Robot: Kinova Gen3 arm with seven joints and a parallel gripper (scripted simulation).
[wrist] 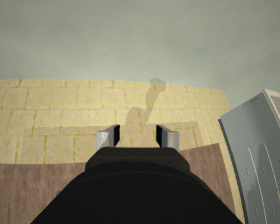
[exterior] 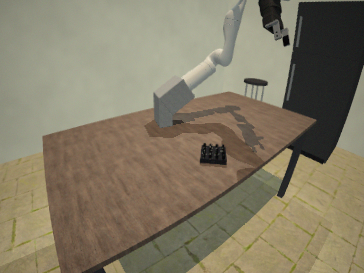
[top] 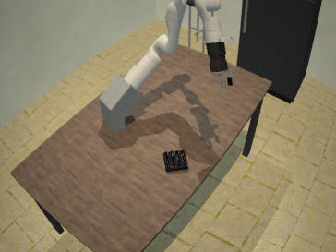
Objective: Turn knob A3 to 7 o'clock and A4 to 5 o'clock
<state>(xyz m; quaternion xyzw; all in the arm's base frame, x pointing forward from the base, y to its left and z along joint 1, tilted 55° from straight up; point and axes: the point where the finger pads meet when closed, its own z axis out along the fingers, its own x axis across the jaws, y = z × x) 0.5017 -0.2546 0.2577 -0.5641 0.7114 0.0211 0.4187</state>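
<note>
The knob box (top: 175, 162) (exterior: 213, 154) is small and black with rows of black knobs. It stands on the wooden table (top: 83, 176) (exterior: 110, 181), near its long edge. The knobs' white lines, the marks, the names and the socket are too small to read, so I cannot tell where any knob points. My gripper (top: 226, 82) (exterior: 282, 37) (wrist: 137, 132) is open and empty. It hangs high in the air, well away from the box, on the side toward the fridge. The knob box is not seen in the wrist view.
The arm's grey base block (top: 119, 104) (exterior: 171, 101) stands on the table behind the box. A tall black fridge (top: 279, 38) (exterior: 327, 76) stands beyond the table's far end, and a grey cabinet shows at the right of the wrist view. A stool (exterior: 256, 82) stands behind the table.
</note>
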